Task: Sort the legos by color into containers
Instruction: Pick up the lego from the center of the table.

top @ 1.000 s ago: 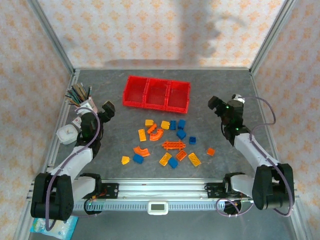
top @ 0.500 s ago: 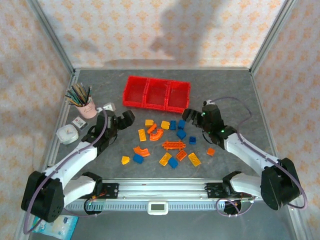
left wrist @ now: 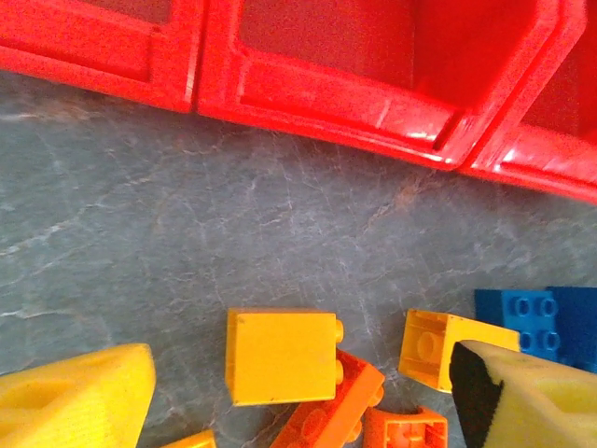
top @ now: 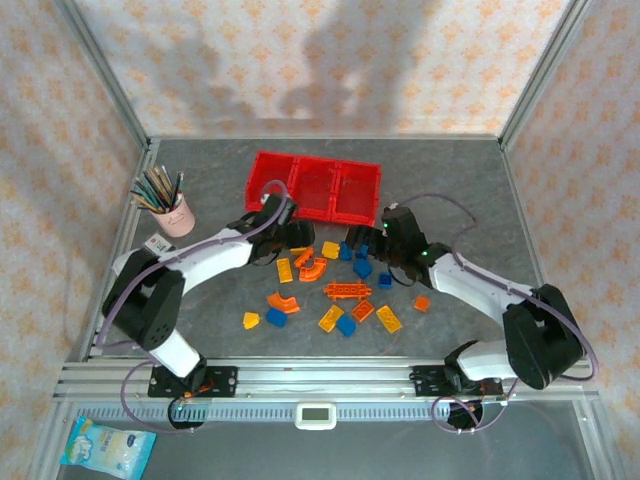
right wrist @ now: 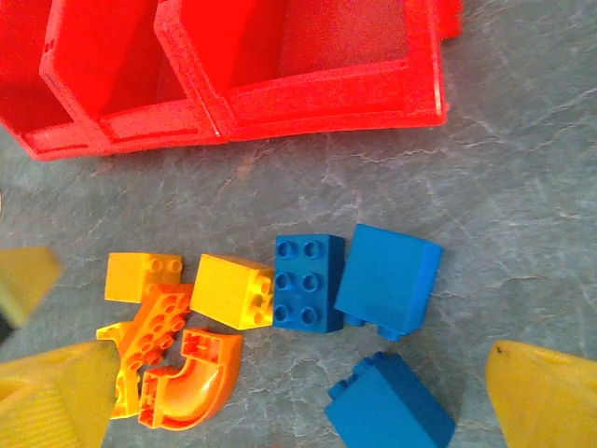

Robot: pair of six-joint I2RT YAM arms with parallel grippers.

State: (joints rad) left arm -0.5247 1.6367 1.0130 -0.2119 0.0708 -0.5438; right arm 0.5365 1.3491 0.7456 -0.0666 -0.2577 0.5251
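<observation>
Left gripper (top: 293, 238), right gripper (top: 360, 245) over legos (top: 345, 291)

The containers (left wrist: 317, 89) are cropped by the left wrist view's top edge, a blue lego (left wrist: 574, 319) by its right.

Bright, even light is cast from above. Soft grey shadows are thrown on the wall (top: 330, 70) behind the containers (top: 314, 187). The legos (right wrist: 310, 282) beside the containers are rendered sharp; faint glare is seen on the containers' rims.
</observation>
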